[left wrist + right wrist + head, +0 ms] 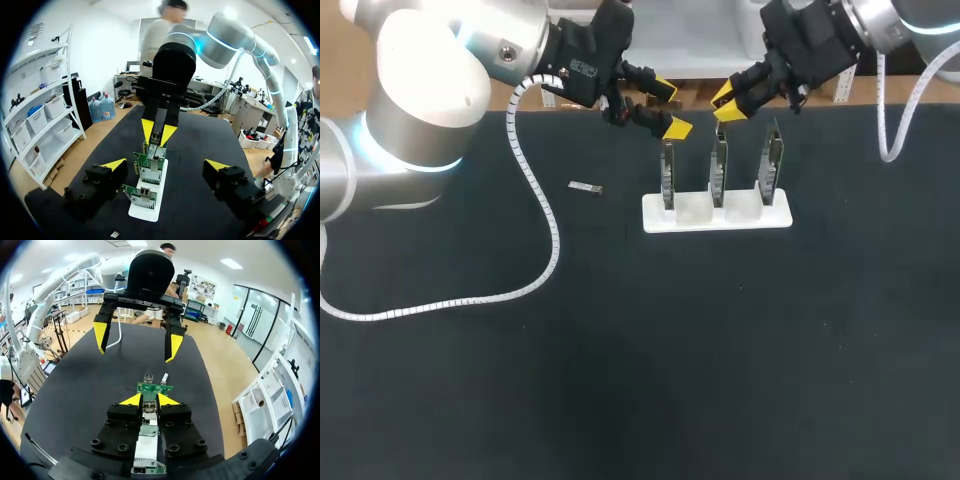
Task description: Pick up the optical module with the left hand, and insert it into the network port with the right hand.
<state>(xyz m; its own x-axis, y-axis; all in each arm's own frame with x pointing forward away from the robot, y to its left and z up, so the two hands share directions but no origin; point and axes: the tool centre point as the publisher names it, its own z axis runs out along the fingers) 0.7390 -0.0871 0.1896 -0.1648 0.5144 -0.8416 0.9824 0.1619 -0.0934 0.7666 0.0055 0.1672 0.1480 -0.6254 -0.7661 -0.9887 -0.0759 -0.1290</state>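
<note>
My right gripper (727, 104) (149, 401) is shut on a small metal optical module (149, 411) (159, 134). It holds the module just above the top edge of the middle green board (155, 387) (719, 165) of three boards standing in a white stand (716, 212) (145, 207). My left gripper (670, 108) (165, 165) hangs open and holds nothing, a little above and behind the left board (668, 172), facing the right gripper. A second silver module (586, 187) (163, 378) lies flat on the black mat, left of the stand.
The black mat (640, 350) covers the table. My left arm's white cable (545, 230) loops over the mat's left part, and the right arm's cable (895, 120) hangs at the far right. The table's far edge runs just behind both grippers.
</note>
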